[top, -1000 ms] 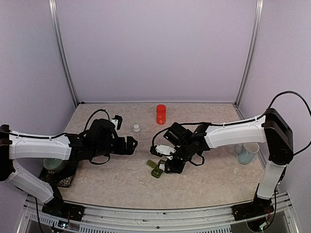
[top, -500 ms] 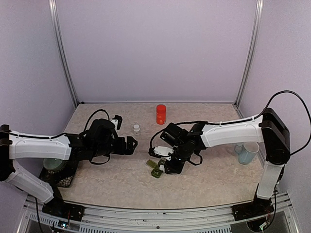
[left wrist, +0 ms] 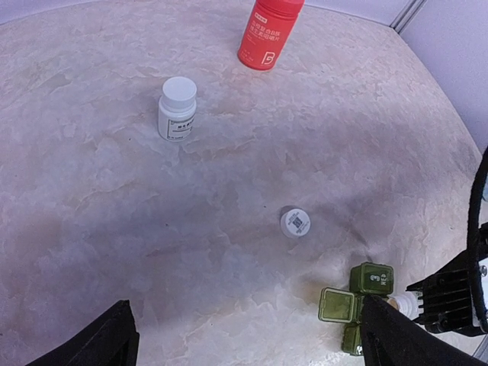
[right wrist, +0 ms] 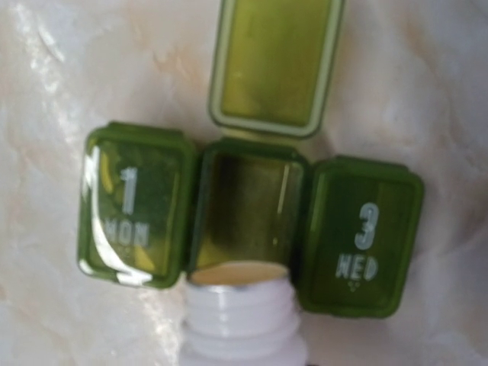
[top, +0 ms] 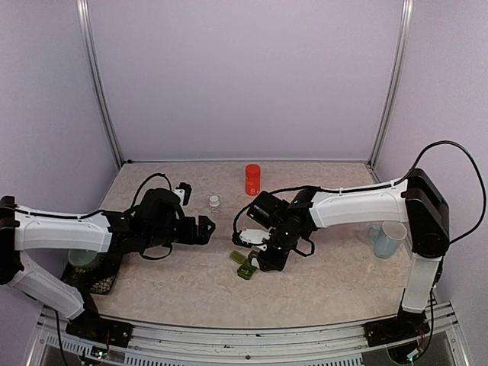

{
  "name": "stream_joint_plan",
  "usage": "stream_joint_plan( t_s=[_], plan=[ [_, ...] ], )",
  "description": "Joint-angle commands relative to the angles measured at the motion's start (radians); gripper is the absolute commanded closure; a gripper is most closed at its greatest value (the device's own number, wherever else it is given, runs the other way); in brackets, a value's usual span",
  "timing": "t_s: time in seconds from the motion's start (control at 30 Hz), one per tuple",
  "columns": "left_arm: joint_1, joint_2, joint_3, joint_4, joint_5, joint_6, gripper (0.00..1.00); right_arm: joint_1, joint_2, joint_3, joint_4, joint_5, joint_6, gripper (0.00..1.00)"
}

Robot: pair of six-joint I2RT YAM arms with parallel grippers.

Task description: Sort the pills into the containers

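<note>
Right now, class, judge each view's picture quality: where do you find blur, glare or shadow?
Right wrist view: soft focus throughout, white glare on the MON lid of the containers, the neck of the white bottle blurred; left wrist view: sharp, a dim shadow across the table at left; top external view: even light, containers tiny.

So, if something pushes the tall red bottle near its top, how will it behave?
The red bottle stands upright, tall for its narrow base, so it would probably tip rather than slide. Being round, it may then roll. Its glossy wall looks slippery.
</note>
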Motion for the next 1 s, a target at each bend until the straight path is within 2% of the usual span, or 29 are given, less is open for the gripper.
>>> stream_joint_plan(
  t_s=[0.0,0.97],
  plan=[
    [0.006,-0.023,-0.016,0.023,-0.01,-0.008,0.01,0.014,0.019,0.038,-0.048,0.022,-0.014,0.82],
    [0.006,-0.048,-0.04,0.036,-0.013,-0.016,0.01,0.054,0.125,0.206,-0.229,0.153,-0.038,0.82]
  ],
)
